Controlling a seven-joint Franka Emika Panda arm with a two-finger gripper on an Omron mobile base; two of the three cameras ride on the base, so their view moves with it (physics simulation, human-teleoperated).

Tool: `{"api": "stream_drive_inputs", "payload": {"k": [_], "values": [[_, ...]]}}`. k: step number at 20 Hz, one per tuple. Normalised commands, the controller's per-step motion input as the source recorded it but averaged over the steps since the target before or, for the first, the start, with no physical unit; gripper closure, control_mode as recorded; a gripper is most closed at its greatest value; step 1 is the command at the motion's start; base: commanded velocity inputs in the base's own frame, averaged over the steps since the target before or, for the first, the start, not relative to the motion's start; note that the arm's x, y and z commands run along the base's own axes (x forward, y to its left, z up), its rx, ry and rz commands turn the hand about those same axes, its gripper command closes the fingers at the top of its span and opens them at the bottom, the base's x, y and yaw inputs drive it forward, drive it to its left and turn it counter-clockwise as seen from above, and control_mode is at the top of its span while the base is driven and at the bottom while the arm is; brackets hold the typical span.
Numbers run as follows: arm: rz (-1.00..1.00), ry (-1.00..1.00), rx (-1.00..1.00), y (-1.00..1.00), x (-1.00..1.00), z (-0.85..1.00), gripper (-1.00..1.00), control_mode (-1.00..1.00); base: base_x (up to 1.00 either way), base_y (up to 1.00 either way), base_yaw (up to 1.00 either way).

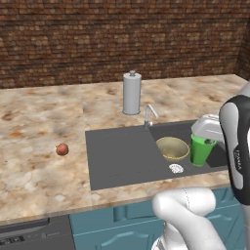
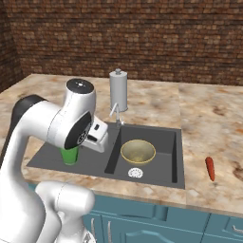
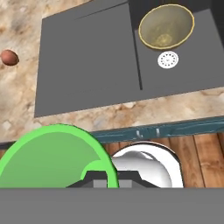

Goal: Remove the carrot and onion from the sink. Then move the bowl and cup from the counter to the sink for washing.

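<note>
Pincer (image 3: 107, 181) clamped on the rim of the bright green plastic cup (image 1: 201, 149), held in front of the counter, short of the dark grey recessed sink (image 1: 122, 156); wide olive-yellow bowl (image 2: 137, 152) already in basin, small reddish-brown onion (image 1: 62, 149) and slim orange-red carrot (image 2: 210, 169) out on the marbled tabletop (image 1: 44, 122), so only cup placement left.

Marbled stone counter (image 1: 44, 122), speckled glossy bowl (image 1: 172, 148)

No legible text observed. Faint light lettering on the arm's black link (image 1: 238, 161), too small to read.
</note>
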Motion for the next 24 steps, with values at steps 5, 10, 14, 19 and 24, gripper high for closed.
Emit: {"api": "stream_drive_inputs", "payload": {"k": [5,10,14,19,24], "values": [[-0.04,0.00,0.00,-0.37,0.22,-0.09,1.00,-1.00,0.00,0.00,0.00],[-0.06,0.00,0.00,-0.36,0.23,-0.10,1.00,-1.00,0.00,0.00,0.00],[-0.06,0.00,0.00,-0.36,0.19,-0.14,1.00,-1.00,0.00,0.00,0.00],[-0.08,0.00,0.00,-0.34,0.20,-0.19,1.00,-1.00,0.00,0.00,0.00],[-0.07,0.00,0.00,-0.22,0.26,-0.24,1.00,-1.00,0.00,0.00,0.00]]}}
